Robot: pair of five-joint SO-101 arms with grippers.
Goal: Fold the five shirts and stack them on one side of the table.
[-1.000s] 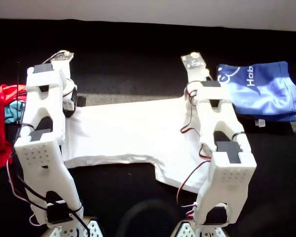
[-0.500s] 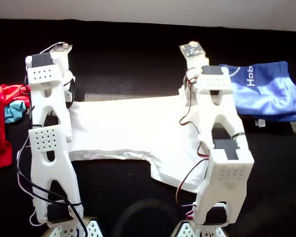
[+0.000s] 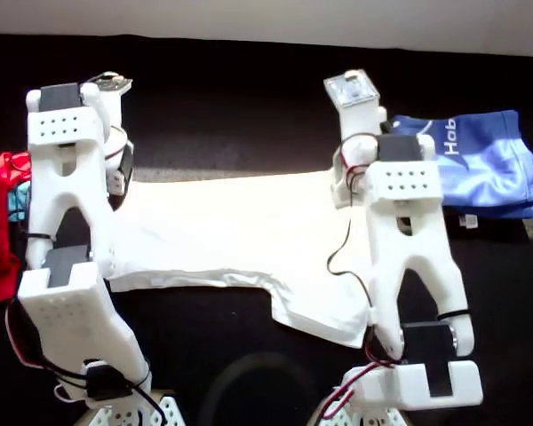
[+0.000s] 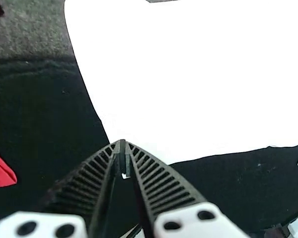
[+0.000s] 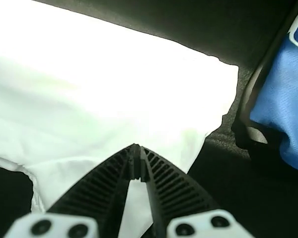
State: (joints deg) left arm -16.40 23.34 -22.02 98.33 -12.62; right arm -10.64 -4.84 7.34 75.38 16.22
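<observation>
White shirt (image 3: 231,231) lies spread between your left gripper (image 4: 121,145) and right gripper (image 5: 135,147), each closed but empty above it; being soft, light and limp it will probably sag, so corners are the place to hold.

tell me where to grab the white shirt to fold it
Probably best: pinch the white shirt at its two short end edges, coming down from the outer sides; it lies flat and spread wide, so only the edges offer a lip.
</observation>
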